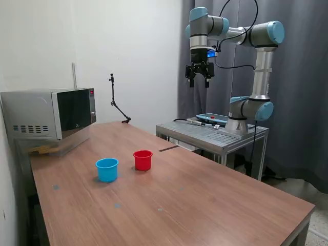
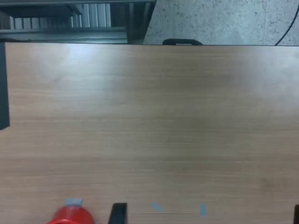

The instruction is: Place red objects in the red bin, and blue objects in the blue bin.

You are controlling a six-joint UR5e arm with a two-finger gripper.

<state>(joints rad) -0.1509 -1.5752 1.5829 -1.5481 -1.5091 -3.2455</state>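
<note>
The red bin [image 1: 143, 160] is a small red cup standing on the wooden table [image 1: 215, 205]. The blue bin [image 1: 107, 169], a light-blue cup, stands close beside it toward the exterior view's left. My gripper [image 1: 199, 78] hangs high in the air, well above and to the right of both cups, open and holding nothing. In the wrist view only the red bin's rim [image 2: 70, 216] shows at the frame edge, and my gripper [image 2: 208, 217] has its fingertips [image 2: 119, 212] spread wide. No red objects or blue objects are in view in either frame.
A microwave [image 1: 48, 113] sits on the table at the exterior view's left. A thin black jointed stand [image 1: 117, 105] rises at the table's back. The arm's metal base stand [image 1: 212, 134] adjoins the table's far edge. Small blue tape marks [image 2: 156, 206] dot the tabletop.
</note>
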